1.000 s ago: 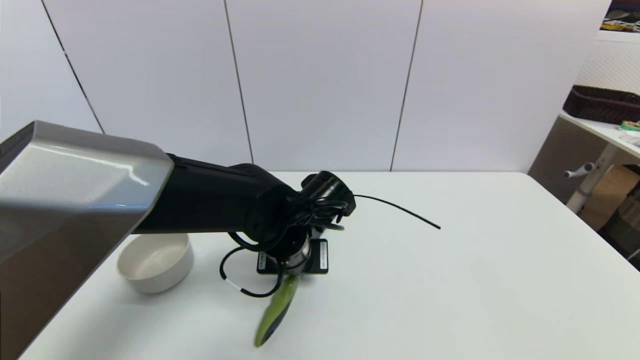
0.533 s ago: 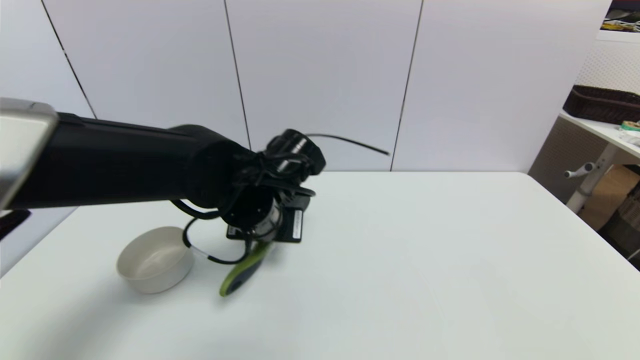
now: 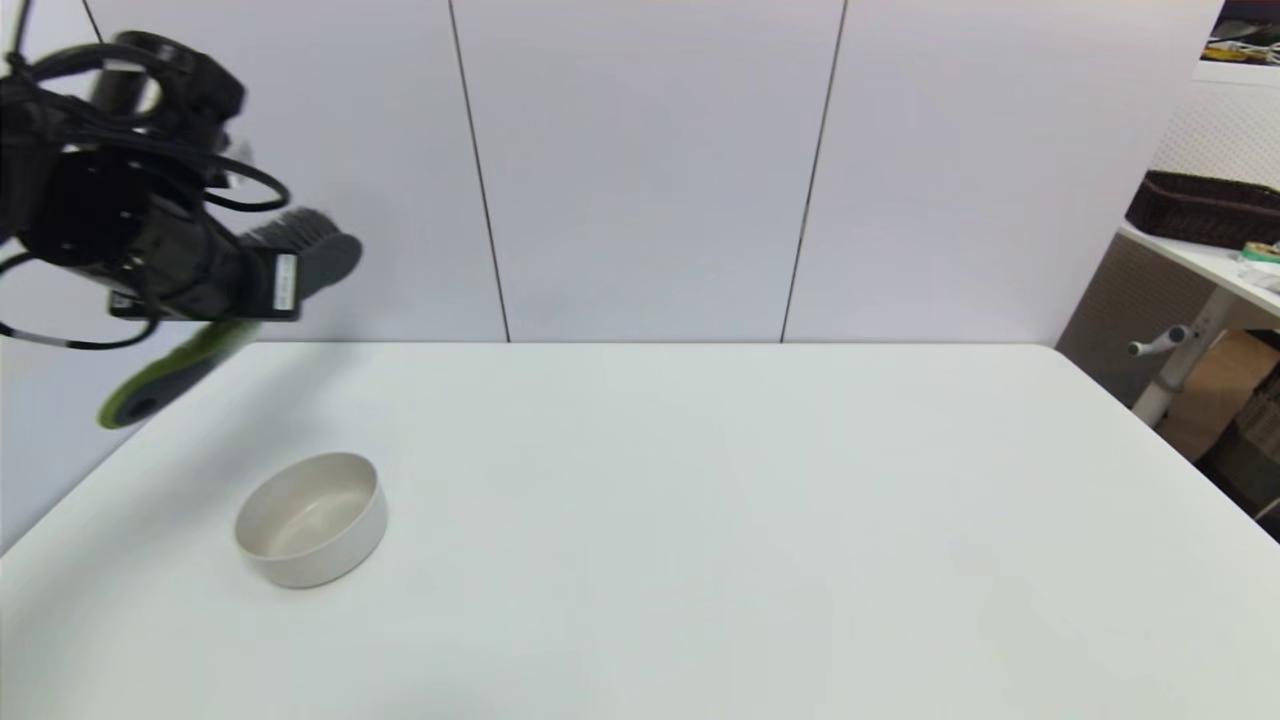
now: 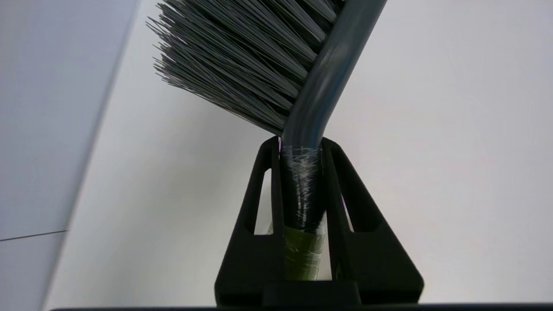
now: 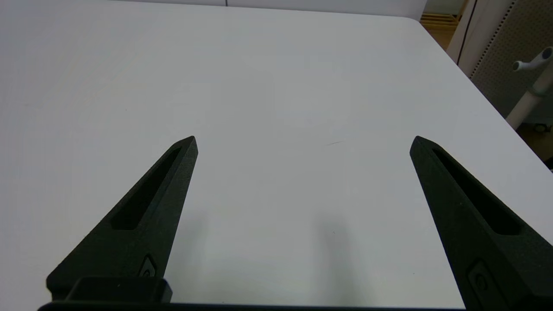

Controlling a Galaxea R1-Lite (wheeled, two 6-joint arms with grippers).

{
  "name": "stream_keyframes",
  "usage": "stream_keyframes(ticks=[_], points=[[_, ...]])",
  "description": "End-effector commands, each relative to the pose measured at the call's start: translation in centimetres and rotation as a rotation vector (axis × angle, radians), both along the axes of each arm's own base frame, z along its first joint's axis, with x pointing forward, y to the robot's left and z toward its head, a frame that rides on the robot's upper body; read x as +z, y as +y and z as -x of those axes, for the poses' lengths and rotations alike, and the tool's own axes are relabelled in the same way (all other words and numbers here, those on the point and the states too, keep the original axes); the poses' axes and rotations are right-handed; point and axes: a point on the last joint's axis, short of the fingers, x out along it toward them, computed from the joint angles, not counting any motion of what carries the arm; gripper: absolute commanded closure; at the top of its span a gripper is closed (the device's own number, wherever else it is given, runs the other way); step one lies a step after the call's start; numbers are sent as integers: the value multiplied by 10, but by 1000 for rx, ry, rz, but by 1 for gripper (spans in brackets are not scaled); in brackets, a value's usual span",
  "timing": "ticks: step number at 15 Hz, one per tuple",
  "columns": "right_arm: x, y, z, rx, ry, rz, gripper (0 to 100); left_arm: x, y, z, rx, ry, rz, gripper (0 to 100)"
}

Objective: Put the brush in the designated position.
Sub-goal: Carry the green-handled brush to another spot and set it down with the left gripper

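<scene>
The brush (image 3: 300, 250) hangs high in the air at the far left, well above the table, its dark bristled head pointing right and its lime-green handle (image 3: 165, 375) slanting down to the left. My left gripper (image 3: 235, 290) is shut on the brush's neck. In the left wrist view the two fingers (image 4: 259, 207) clamp the grey neck (image 4: 302, 190), with the bristles (image 4: 242, 65) fanning out beyond them. My right gripper (image 5: 302, 142) stands open low over bare table and does not show in the head view.
A cream bowl (image 3: 311, 519) sits on the white table (image 3: 760, 520) at front left, below and to the right of the held brush. A side table with a dark basket (image 3: 1205, 208) stands off to the right.
My left arm has swung up and far to the left, lifting the brush off the table from beside the bowl to high in the air. The bowl has stayed put.
</scene>
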Motion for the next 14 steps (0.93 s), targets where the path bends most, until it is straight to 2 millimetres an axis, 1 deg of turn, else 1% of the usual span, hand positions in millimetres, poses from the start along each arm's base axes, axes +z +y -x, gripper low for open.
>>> stream_keyframes(ticks=[1,2,4,6,8,11,12,14], points=[[0,0,0,0,2,1,0,11,127,35,-112,42,-41,100],[0,0,0,0,3,1,0,2,140,37,-152,60,-19,100],[0,0,0,0,3,1,0,-20,154,49,-176,129,23,100],[0,0,0,0,3,1,0,-44,155,61,-164,197,86,100],[0,0,0,0,3,1,0,-71,154,63,-212,209,150,100],[0,0,0,0,3,1,0,-111,152,66,-213,174,111,100],[0,0,0,0,3,1,0,-126,153,66,-187,153,84,100],[0,0,0,2,3,1,0,-146,151,67,-144,138,77,100]])
